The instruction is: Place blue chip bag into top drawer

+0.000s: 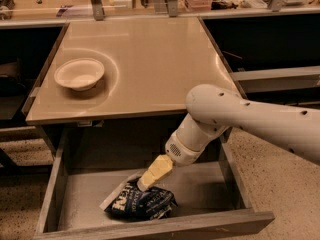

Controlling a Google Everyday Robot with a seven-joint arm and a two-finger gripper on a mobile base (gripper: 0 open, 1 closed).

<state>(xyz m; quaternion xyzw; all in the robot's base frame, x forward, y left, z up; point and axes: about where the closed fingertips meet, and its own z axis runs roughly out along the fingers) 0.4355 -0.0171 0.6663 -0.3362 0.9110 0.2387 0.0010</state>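
The blue chip bag [143, 204] lies crumpled on the bottom of the open top drawer [205, 190], near the front panel and a little left of the middle. Its white lettering faces up. My gripper [145, 182] reaches down into the drawer from the right, under the tabletop edge, and its tip is at the bag's upper edge. The white arm crosses the drawer's right side and hides the back right corner.
A beige paper bowl [79, 74] sits on the tan tabletop [155, 59] at the left. Counters with clutter run along the back. Dark open shelving flanks the table on both sides. The floor is speckled.
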